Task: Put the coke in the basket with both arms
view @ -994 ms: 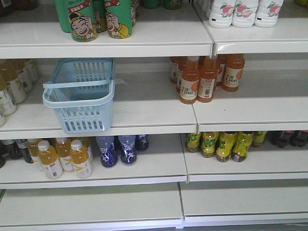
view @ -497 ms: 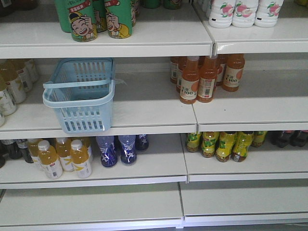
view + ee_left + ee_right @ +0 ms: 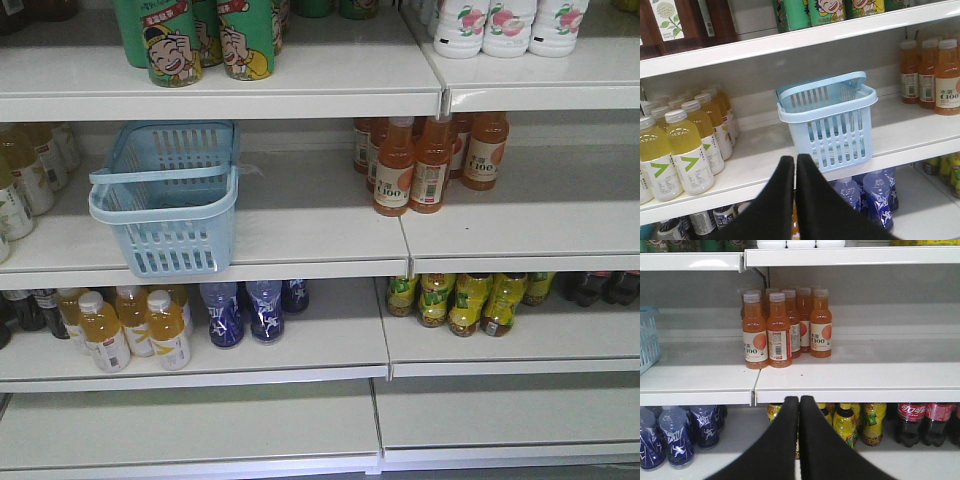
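The light blue basket (image 3: 180,245) stands on the middle shelf at the left and holds nothing I can see. Seen from the left wrist, the basket (image 3: 840,137) is ahead and slightly right of my left gripper (image 3: 794,159), which is shut on nothing. Two coke bottles (image 3: 912,422) with red wraps stand on the lower shelf, to the right of my right gripper (image 3: 799,399), also shut and empty. From the front, the coke (image 3: 600,288) is only dark bottle bodies at the far right, under the shelf edge. Neither arm appears in the front view.
Orange-drink bottles (image 3: 420,165) stand on the middle shelf right of the basket. Yellow-labelled bottles (image 3: 846,425) sit just left of the coke, blue bottles (image 3: 245,312) below the basket. Pale yellow drink bottles (image 3: 685,145) crowd the shelf left of the basket. Shelf lips (image 3: 855,396) overhang each row.
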{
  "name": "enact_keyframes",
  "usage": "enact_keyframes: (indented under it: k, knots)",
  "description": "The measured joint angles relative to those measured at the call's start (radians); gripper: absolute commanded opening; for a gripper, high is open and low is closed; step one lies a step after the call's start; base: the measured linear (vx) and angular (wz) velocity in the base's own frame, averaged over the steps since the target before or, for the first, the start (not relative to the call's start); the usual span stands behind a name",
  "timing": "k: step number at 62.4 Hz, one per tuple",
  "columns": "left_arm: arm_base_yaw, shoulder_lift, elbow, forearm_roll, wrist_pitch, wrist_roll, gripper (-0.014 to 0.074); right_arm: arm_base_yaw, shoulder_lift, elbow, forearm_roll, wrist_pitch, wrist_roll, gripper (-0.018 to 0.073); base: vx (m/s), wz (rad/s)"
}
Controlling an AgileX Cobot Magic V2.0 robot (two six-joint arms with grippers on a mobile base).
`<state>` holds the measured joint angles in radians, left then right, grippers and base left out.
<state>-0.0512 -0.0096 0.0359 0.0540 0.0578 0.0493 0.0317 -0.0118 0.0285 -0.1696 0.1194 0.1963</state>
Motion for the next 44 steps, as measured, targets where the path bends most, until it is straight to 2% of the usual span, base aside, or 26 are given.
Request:
enact_keyframes:
  k: [8,16,31,44]
  knots:
    - [0.0,0.0,0.0,-0.001,0.0,-0.002,-0.0006,0.0,0.0,0.0,0.0,0.0,0.0,-0.001,0.0,0.0]
    - [0.0,0.0,0.0,-0.034,-0.011,-0.017,-0.0006,0.0,0.0,0.0,0.0,0.0,0.0,-0.001,0.0,0.0]
    - [0.0,0.0,-0.002,-0.048,-0.068,-0.019,-0.0006,0.0,0.0,0.0,0.0,0.0,0.0,-0.001,0.0,0.0]
    - [0.0,0.094,-0.112,-0.054,-0.039,-0.02,-0.0006,0.0,0.0,0.0,0.0,0.0,0.0,-0.001,0.0,0.0]
